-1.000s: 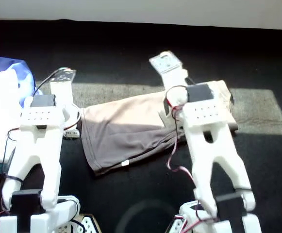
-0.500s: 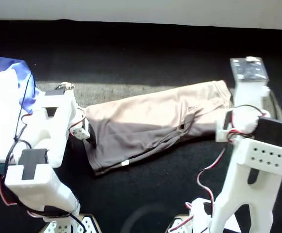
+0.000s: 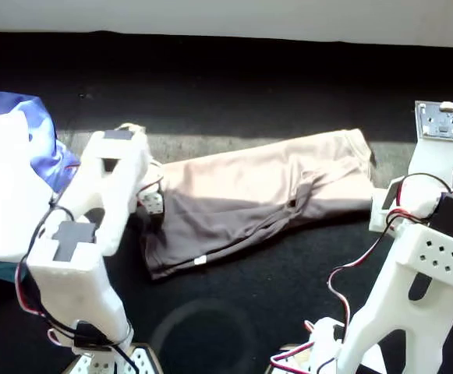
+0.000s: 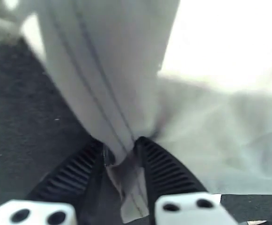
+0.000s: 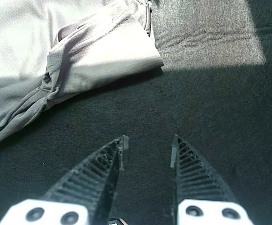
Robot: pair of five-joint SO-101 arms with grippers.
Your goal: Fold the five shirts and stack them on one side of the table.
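High view puts the beige knit shirt point(image 3: 249, 183) in a long, loosely folded band across the dark counter point(image 3: 234, 78), between my two arms. My left fingers point(image 4: 146, 153) are clenched on the hem at its left end. My right fingers point(image 5: 118, 150) are spread with nothing between them, above bare counter just beside the shirt's other end. I judge this shirt only half folded: it needs another fold before stacking. At the counter's left edge lies a heap of white and blue garments point(image 3: 12, 179), straight on the surface. Whether those are folded I cannot tell, so most of the work looks undone.
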